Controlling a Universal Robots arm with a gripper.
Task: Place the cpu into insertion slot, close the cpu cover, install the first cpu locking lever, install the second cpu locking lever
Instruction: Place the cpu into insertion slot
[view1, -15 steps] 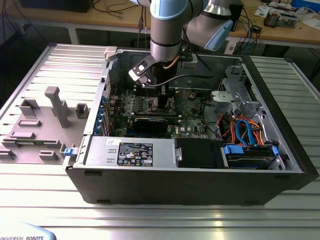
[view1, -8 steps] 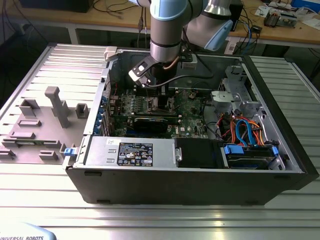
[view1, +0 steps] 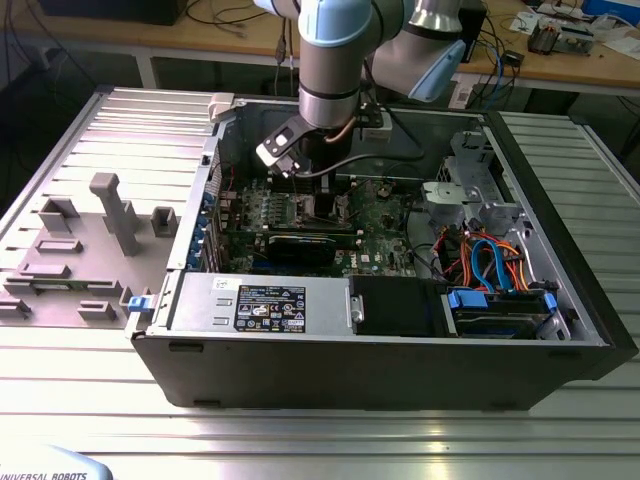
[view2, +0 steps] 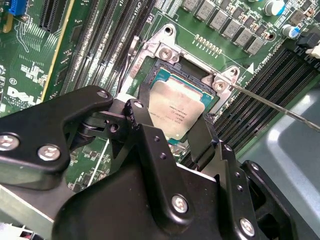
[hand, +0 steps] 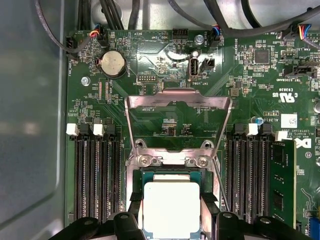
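Observation:
The cpu (view2: 176, 106), a silver-topped square chip, lies level in the insertion slot (view2: 186, 68) on the green motherboard; it shows again as the cpu (hand: 171, 207). My gripper (view2: 172, 124) straddles it, one black finger (view2: 141, 111) against each of two opposite edges, so it looks shut on the chip. In the exterior view the gripper (view1: 322, 198) reaches down into the open computer case. The cpu cover (hand: 177, 98), a shiny frame plate, stands swung open beyond the slot. A thin metal locking lever (view2: 272, 106) sticks out free beside the socket.
Long black memory slots (hand: 95, 175) run on both sides of the socket, with one memory stick (hand: 282, 180) fitted. A black graphics card (view1: 300, 245), the power supply (view1: 260, 300) and coloured cables (view1: 480, 255) crowd the case. Grey fixtures (view1: 115, 210) stand at the exterior view's left.

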